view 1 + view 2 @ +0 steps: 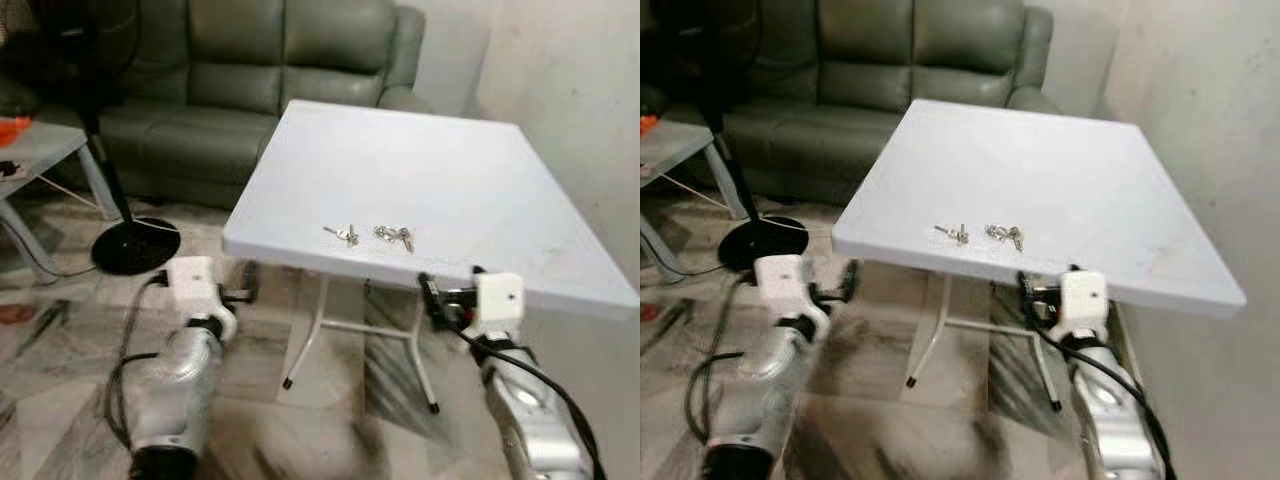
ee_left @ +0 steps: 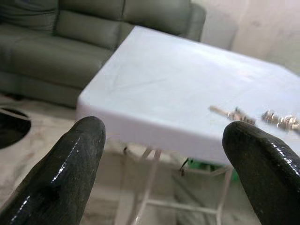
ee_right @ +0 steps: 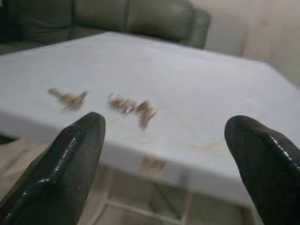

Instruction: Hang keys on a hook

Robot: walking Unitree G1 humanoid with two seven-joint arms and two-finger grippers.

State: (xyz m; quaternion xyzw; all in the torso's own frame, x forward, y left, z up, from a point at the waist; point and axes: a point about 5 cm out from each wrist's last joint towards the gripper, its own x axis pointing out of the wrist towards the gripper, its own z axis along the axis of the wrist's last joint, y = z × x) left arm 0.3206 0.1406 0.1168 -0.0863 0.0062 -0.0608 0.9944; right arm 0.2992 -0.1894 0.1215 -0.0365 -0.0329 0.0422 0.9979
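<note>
Two small bunches of silver keys lie side by side near the front edge of a white square table: one bunch to the left, the other to the right. My left gripper is open, held a little higher than the tabletop, near the table's front left corner, and holds nothing. My right gripper is also open and holds nothing. It sits higher than the front edge, a little right of the keys, and its view looks across the tabletop at both bunches.
A green leather sofa stands behind the table. A black fan stand with a round base and a low grey side table are on the left. A pale wall runs along the right. White table legs stand on the marble floor.
</note>
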